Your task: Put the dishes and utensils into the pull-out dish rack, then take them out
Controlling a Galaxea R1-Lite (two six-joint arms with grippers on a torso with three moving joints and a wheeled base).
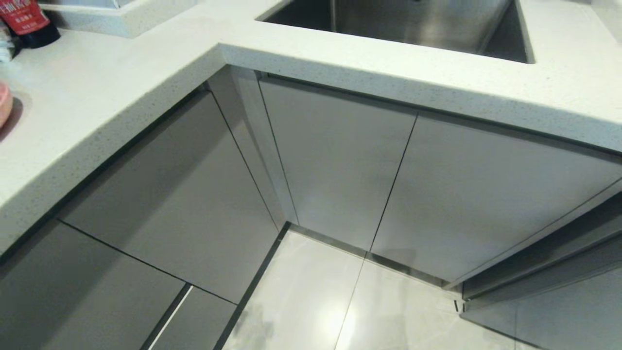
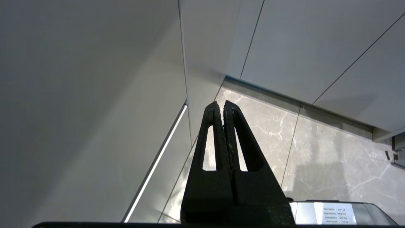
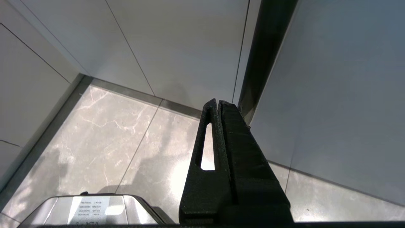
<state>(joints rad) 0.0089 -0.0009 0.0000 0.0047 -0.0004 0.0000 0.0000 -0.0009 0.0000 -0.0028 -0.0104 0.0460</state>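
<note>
Neither arm shows in the head view. My left gripper [image 2: 221, 106] hangs low and shut, with nothing in it, pointing at the marble floor [image 2: 316, 152] by the grey cabinet fronts [image 2: 95, 95]. On the other side my right gripper [image 3: 218, 103] is likewise shut and empty, beside a grey panel [image 3: 332, 95] with a dark gap along its edge. Every cabinet front [image 1: 340, 160] in the head view looks shut, so the pull-out dish rack is hidden. The utensils are out of view. A sliver of a pink dish [image 1: 4, 104] shows at the counter's left edge; which dish it is I cannot tell.
A white speckled counter [image 1: 121, 87] wraps round an inside corner, with a steel sink [image 1: 403, 24] set in at the back. A dark bottle with a red label [image 1: 26, 22] stands at the far left. Pale floor tiles [image 1: 340, 301] lie below. My silver base [image 2: 332, 212] sits under the arms.
</note>
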